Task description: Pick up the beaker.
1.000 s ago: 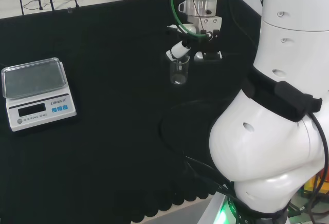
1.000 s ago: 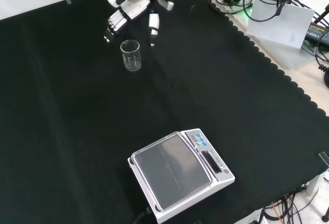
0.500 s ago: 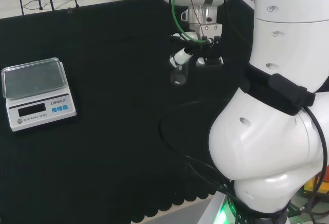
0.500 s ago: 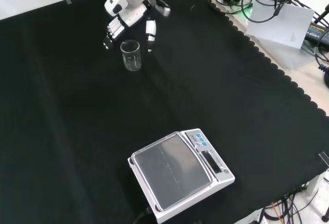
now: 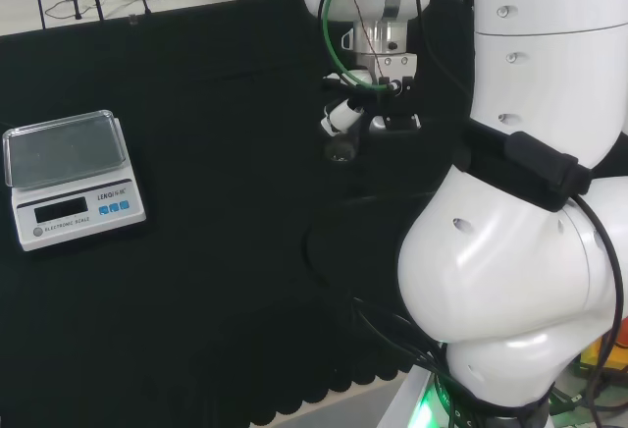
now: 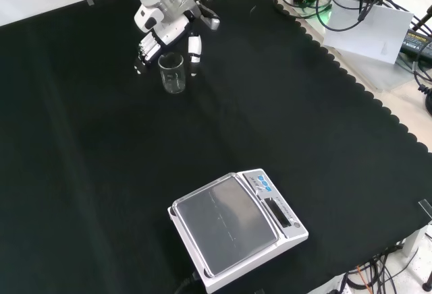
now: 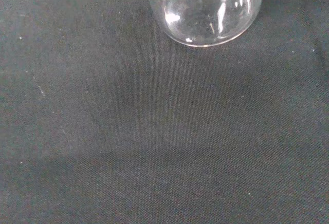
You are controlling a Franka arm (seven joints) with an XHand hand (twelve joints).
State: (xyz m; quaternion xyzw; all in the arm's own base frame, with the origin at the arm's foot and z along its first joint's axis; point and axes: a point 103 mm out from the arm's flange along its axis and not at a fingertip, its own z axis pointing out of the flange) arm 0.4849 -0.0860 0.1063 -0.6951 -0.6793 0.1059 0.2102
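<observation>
A small clear glass beaker [image 6: 172, 73] stands upright and empty on the black cloth, toward the far left of the front view. The hand [image 6: 164, 32] hangs just behind and over it, fingers on the beaker's left and the thumb [image 6: 194, 47] on its right, all fairly straight and apart from the glass. In the head view the beaker [image 5: 340, 145] sits directly below the hand [image 5: 355, 106], partly covered by it. The wrist view looks down at the beaker's round base [image 7: 208, 12] on the cloth.
A white digital scale [image 6: 236, 228] with a clear lid sits near the front edge of the cloth in the front view, and the scale [image 5: 69, 178] lies at the left in the head view. The arm's white links [image 5: 520, 202] stand at the right of the head view.
The hand has come down and forward toward the beaker, so its fingers and thumb now straddle the rim. The beaker has not moved.
</observation>
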